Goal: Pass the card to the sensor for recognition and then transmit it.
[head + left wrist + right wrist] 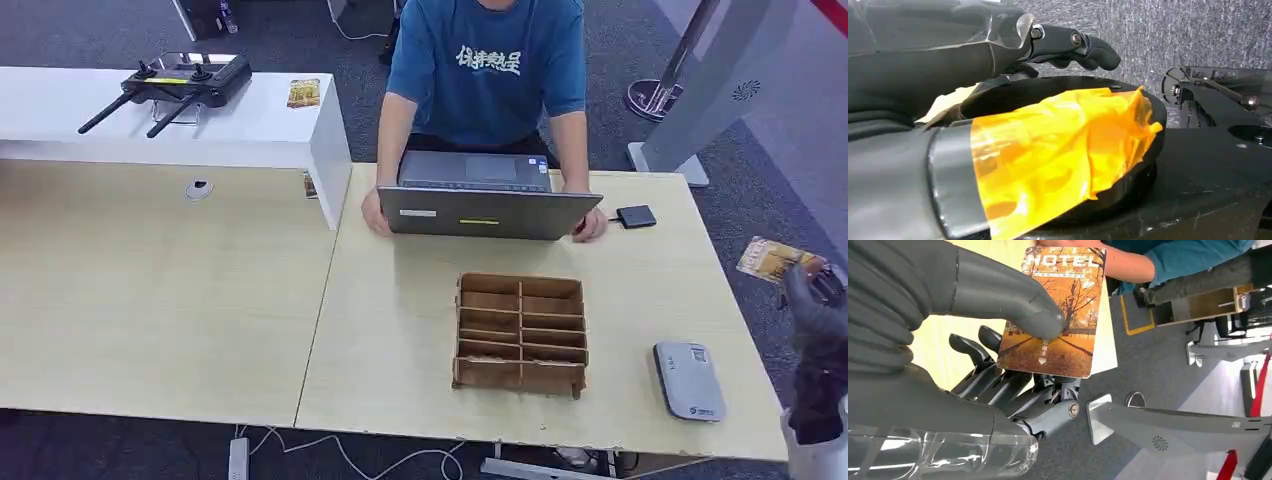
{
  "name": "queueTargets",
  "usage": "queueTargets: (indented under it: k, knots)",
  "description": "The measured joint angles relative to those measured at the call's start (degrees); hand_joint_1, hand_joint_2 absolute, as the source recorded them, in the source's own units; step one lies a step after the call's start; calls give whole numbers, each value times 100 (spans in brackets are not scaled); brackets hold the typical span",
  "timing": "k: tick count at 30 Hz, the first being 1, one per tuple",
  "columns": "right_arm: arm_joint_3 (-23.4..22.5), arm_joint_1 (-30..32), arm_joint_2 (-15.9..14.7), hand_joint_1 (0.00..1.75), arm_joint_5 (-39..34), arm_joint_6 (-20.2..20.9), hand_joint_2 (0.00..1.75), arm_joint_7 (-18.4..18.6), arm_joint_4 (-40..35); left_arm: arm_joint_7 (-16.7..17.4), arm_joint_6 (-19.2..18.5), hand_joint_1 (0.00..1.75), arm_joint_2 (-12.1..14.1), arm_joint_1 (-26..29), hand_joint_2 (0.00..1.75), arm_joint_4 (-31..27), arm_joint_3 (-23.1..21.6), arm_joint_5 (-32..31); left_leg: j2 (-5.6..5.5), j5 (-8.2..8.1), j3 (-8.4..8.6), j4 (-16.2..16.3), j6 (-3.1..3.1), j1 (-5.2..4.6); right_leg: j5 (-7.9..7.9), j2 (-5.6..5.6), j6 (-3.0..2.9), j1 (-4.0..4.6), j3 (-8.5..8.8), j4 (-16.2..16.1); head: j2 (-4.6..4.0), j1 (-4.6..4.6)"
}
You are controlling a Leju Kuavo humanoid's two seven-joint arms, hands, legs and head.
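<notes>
My right hand (812, 318) is raised beyond the table's right edge and pinches an orange hotel card (768, 261) between thumb and fingers. In the right wrist view the thumb (1013, 302) presses on the card (1058, 335), whose autumn-tree face reads HOTEL, with the fingers behind it. A grey sensor box (689, 380) lies on the table's near right corner, below and left of the card. My left hand (1068, 44) hangs low beside my body, fingers loosely extended, holding nothing.
A person in a blue shirt (487, 60) sits across the table with both hands at a grey laptop (488, 208). A small black device (636, 216) lies right of it. A wooden divided tray (520, 333) stands mid-table. A controller (180, 82) and another card (304, 92) rest on the white counter.
</notes>
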Motion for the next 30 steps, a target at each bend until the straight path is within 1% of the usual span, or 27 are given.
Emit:
queueTargets:
  k: [8, 18, 23, 30]
  knots:
    - [-146, 397, 0, 175, -48, 9, 175, 4, -184, -17, 26, 0, 0, 4, 0, 4, 37, 61, -1, 0, -1, 0, 0, 0, -3, -1, 4, 0, 0, 0, 2, 0]
    - [-346, 1091, 42, 175, -74, 125, 175, 85, -472, -31, 57, 0, -2, 9, 0, 13, 59, 114, -1, -3, -1, -1, 0, 0, -5, -1, 6, 0, 0, 0, 0, 0]
    - [-424, 1298, 125, 175, 39, 223, 175, 138, -549, -33, 61, 0, -4, 18, 0, 13, 120, 151, 1, -3, 0, -2, 0, 0, -4, 2, 6, 0, 0, 0, 0, 0]
    - [-496, 1414, 247, 175, 105, 308, 175, 160, -569, -39, 81, 0, -7, 27, 0, 13, 142, 170, 3, -3, 1, -1, 0, 0, -4, 2, 6, 0, 0, 0, 2, 0]
